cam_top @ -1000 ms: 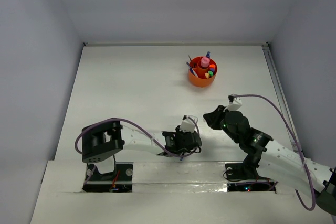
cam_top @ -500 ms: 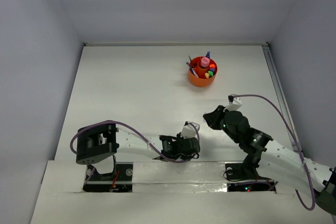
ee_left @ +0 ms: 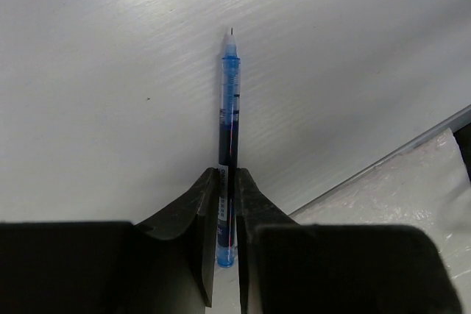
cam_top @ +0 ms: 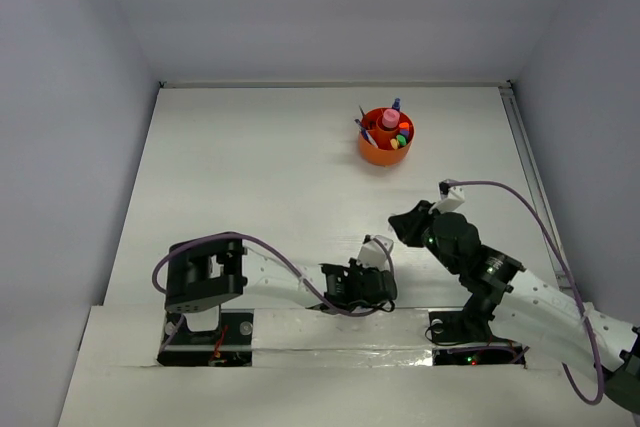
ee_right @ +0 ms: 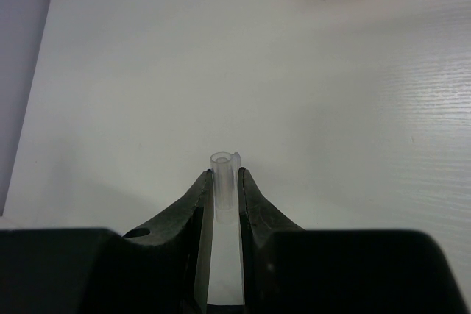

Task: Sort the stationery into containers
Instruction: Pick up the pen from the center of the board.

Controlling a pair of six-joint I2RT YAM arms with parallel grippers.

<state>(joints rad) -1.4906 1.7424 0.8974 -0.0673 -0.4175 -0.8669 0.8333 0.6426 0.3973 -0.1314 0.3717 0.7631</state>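
My left gripper (cam_top: 372, 287) sits low near the table's front edge and is shut on a thin blue pen (ee_left: 229, 119). In the left wrist view the pen runs forward from between the fingers (ee_left: 200, 204), with its bare tip pointing away just above the table. My right gripper (cam_top: 405, 226) is shut on a clear pen cap (ee_right: 224, 176), whose open end sticks out past the fingertips (ee_right: 250, 196). The round orange tub (cam_top: 376, 155) stands near the back, just right of centre, holding pens, highlighters and a pink-topped bottle (cam_top: 389, 120).
A raised ledge covered in white plastic (ee_left: 401, 204) runs along the table's near edge, just on the near side of the left gripper. Grey walls enclose the table on the left, back and right. A rail (cam_top: 525, 162) runs along the right side.
My left gripper has moved right and towards the near edge with the blue pen in it. My right gripper has shifted only slightly, still holding the clear cap.
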